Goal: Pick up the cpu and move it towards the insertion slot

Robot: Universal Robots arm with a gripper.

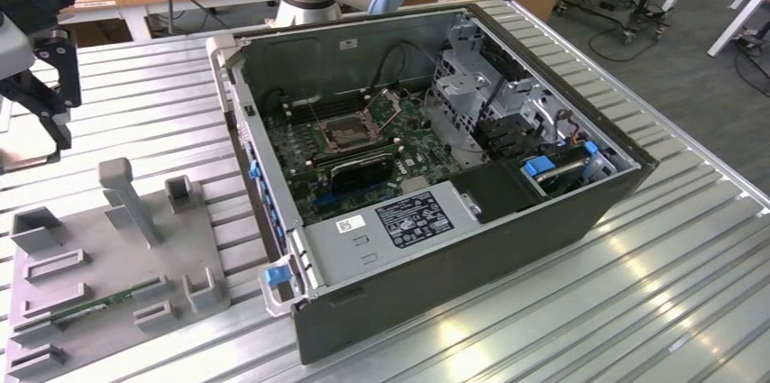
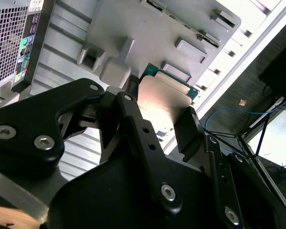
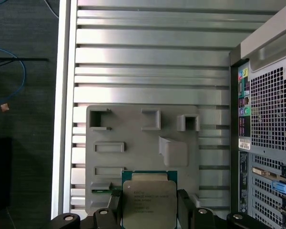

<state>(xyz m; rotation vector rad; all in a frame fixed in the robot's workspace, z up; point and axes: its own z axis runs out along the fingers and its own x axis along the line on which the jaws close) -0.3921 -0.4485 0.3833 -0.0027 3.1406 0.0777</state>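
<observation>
Judged light, stiff and fragile, the cpu sits pinched by two opposite edges, its safest hold, in the gripper above the grey tray.

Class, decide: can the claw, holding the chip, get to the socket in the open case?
Probably yes: the claw grips the chip, the case lies open upward, nothing covers the socket.
</observation>
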